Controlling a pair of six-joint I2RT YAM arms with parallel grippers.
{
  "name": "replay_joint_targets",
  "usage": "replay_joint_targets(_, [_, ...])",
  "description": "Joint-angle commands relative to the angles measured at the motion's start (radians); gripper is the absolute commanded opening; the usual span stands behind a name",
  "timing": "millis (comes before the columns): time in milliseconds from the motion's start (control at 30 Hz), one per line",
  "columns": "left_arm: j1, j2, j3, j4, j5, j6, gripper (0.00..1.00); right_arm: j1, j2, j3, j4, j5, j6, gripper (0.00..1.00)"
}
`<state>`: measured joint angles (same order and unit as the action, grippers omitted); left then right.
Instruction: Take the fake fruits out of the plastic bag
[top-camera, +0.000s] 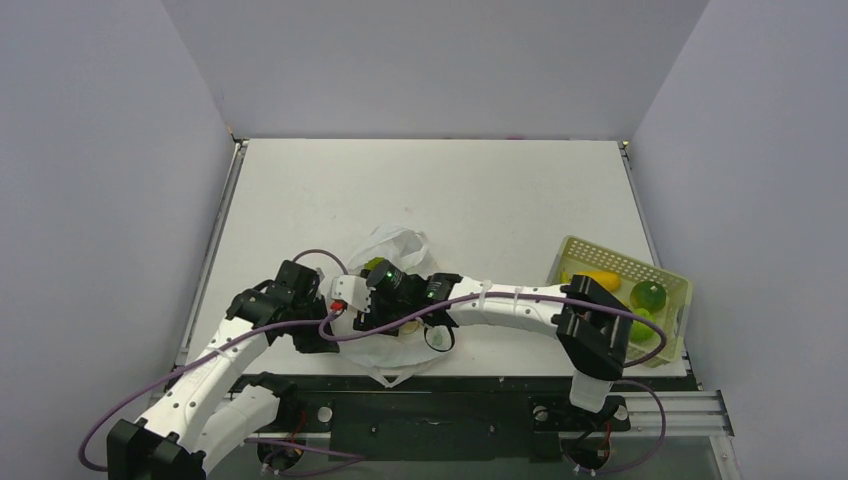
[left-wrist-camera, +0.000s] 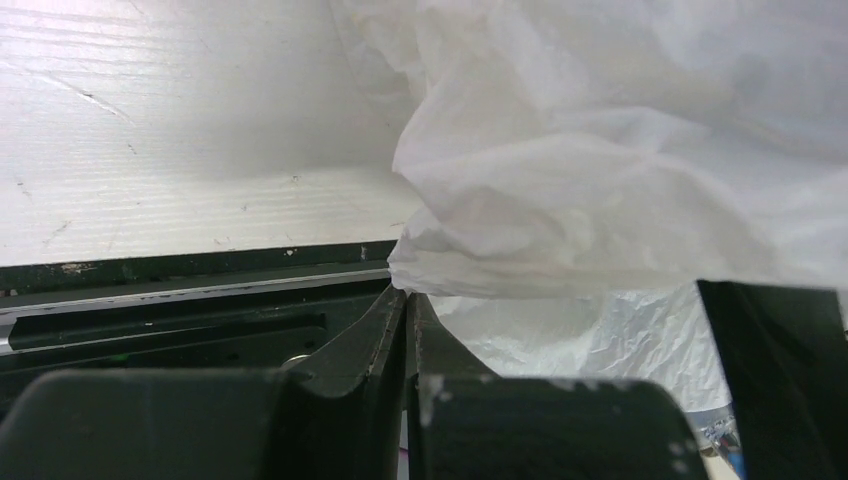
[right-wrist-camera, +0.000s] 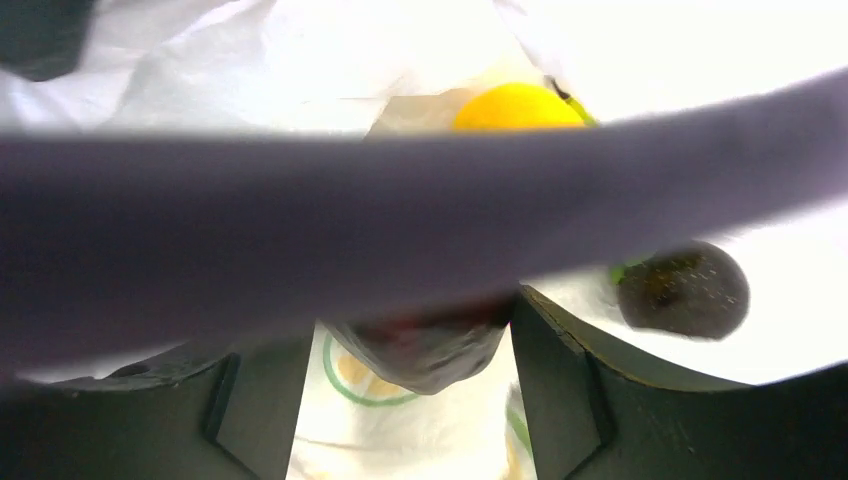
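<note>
The plastic bag (top-camera: 402, 246) lies crumpled near the table's front edge, between my two arms. My left gripper (left-wrist-camera: 405, 292) is shut, pinching a fold of the bag (left-wrist-camera: 600, 150) at its fingertips; in the top view it (top-camera: 333, 318) sits at the bag's left side. My right gripper (right-wrist-camera: 415, 350) is inside the bag, its jaws closed against a dark red-purple fruit (right-wrist-camera: 425, 355) that fills the gap between them. A yellow fruit (right-wrist-camera: 515, 106) and a dark purple round fruit (right-wrist-camera: 684, 291) lie further in. A green fruit (top-camera: 375, 265) shows at the bag's mouth.
A pale yellow-green perforated basket (top-camera: 580, 250) stands at the right front and holds a yellow fruit (top-camera: 601, 278) and two green ones (top-camera: 648, 295). A purple cable (right-wrist-camera: 400, 210) crosses the right wrist view and hides the fingertips. The black front rail (left-wrist-camera: 180, 290) is beside the left gripper.
</note>
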<state>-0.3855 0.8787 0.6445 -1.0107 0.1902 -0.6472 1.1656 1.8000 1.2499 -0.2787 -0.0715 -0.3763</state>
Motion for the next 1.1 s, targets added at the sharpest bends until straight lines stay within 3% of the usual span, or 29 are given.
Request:
replay_joint_targets(0, [-0.004,-0.024,0.031,0.034,-0.054,-0.039,0.0,0.005,-0.126,-0.023,-0.009,-0.005,0.026,0.31])
replay_joint_targets(233, [-0.003,-0.011,0.01,0.085,-0.043,-0.067,0.0,-0.001,-0.242,-0.011,-0.033,-0.093,0.02,0.25])
replay_joint_targets(467, [-0.003,0.04,0.005,0.108,-0.052,-0.086,0.0,-0.05,-0.357,-0.004,-0.001,-0.111,0.059,0.05])
replay_joint_targets(533, [-0.003,0.053,0.008,0.109,-0.054,-0.088,0.0,-0.075,-0.417,-0.047,0.052,-0.057,0.098,0.0])
replay_joint_targets(800, [0.0,0.041,0.005,0.118,-0.069,-0.1,0.0,-0.294,-0.731,-0.318,0.253,0.143,0.297,0.0])
replay_joint_targets(1067, [0.001,0.038,-0.002,0.129,-0.064,-0.111,0.0,-0.493,-0.885,-0.525,0.234,0.501,0.523,0.0])
